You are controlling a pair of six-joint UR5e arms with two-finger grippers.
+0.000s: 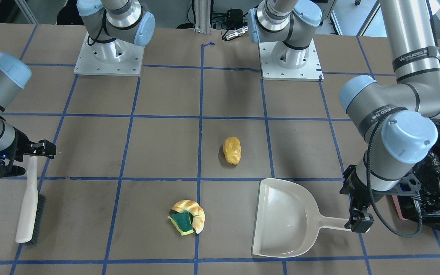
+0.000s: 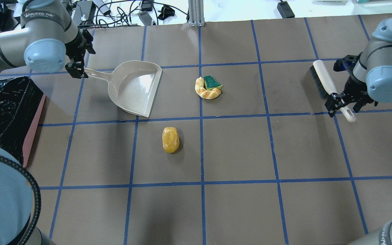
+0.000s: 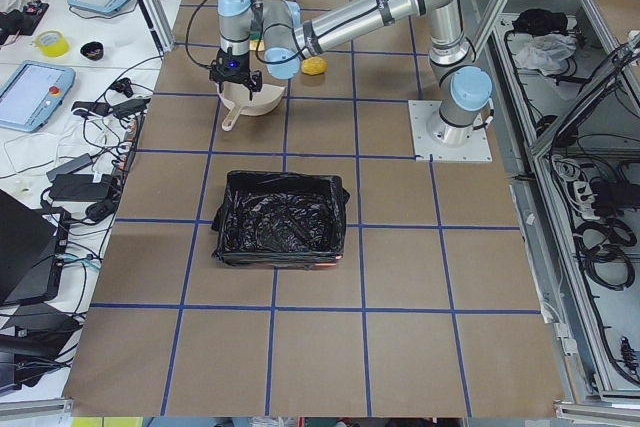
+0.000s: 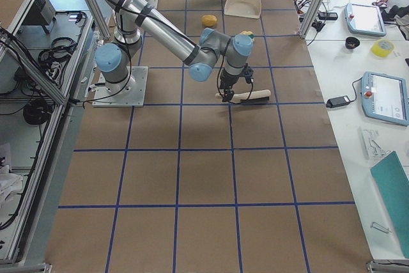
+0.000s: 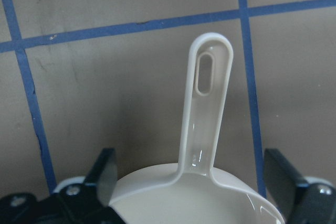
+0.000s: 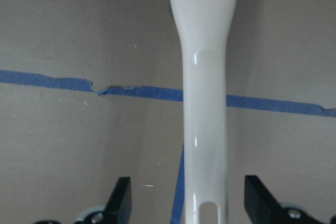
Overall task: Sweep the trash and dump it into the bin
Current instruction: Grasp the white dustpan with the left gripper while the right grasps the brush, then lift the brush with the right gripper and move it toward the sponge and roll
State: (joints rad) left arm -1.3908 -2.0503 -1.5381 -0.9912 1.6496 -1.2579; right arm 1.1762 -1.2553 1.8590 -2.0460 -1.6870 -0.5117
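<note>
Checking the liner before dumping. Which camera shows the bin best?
Exterior left: the bin sits whole and unobstructed, open top and black liner visible. Overhead crops it at the left edge; front-facing hides much behind the left arm; exterior right catches a sliver at its top edge; wrist views show none.

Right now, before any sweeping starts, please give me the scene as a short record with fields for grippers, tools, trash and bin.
left gripper: open, one finger on each side of the dustpan handle
right gripper: open, one finger on each side of the brush handle
dustpan: empty
trash: croissant and sponge touching; potato lump apart; all on the table
bin: black bag liner, no trash visible inside
</note>
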